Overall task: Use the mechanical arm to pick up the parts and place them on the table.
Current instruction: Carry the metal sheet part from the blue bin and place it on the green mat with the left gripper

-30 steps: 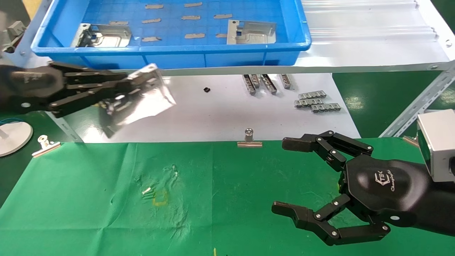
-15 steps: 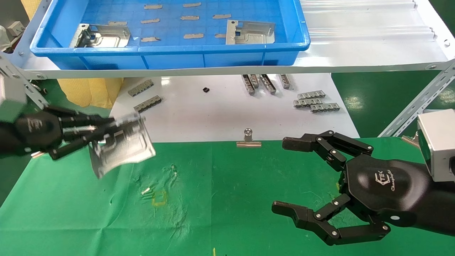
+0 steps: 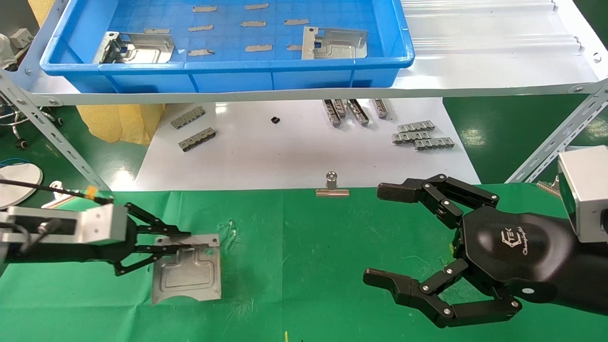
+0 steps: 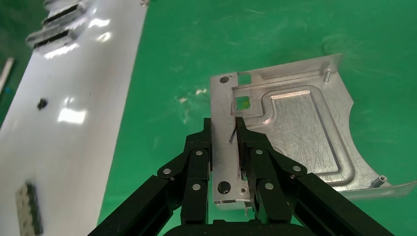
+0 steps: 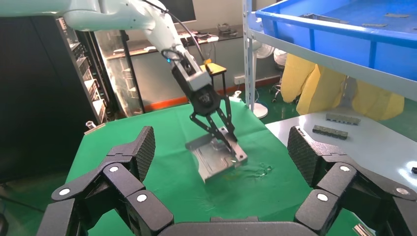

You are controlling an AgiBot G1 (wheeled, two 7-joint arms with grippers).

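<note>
Left gripper (image 3: pixel 178 243) is low over the left side of the green worktop (image 3: pixel 332 266), fingers pinched on the flanged edge of one part (image 3: pixel 187 275). In the left wrist view the fingertips (image 4: pixel 206 147) clamp that edge from both sides, next to the small square hole. The held part (image 4: pixel 290 132) is still in the air above the cloth, embossed side up, concave-cut edge toward the robot. In the right wrist view the same plate (image 5: pixel 216 160) hangs from the left gripper (image 5: pixel 223 137), above the green cloth.

Right gripper (image 3: pixel 413 237) hovers over the right side of the worktop, fingers spread wide, nothing between them. Right wrist view shows its fingertips (image 5: pixel 140 147) well apart.

Two more parts are in the blue tray (image 3: pixel 228 71) on the upper shelf: one at the tray's left end (image 3: pixel 135 47), one right of centre (image 3: pixel 335 43). Grey tape scraps (image 3: pixel 254 23) lie on the tray floor between and behind them.

Comb-like strips (image 3: pixel 420 135) lie on the white tabletop (image 3: pixel 285 152) beyond the green cloth. A binder clip (image 3: pixel 332 185) holds the cloth's far edge, near the middle.
</note>
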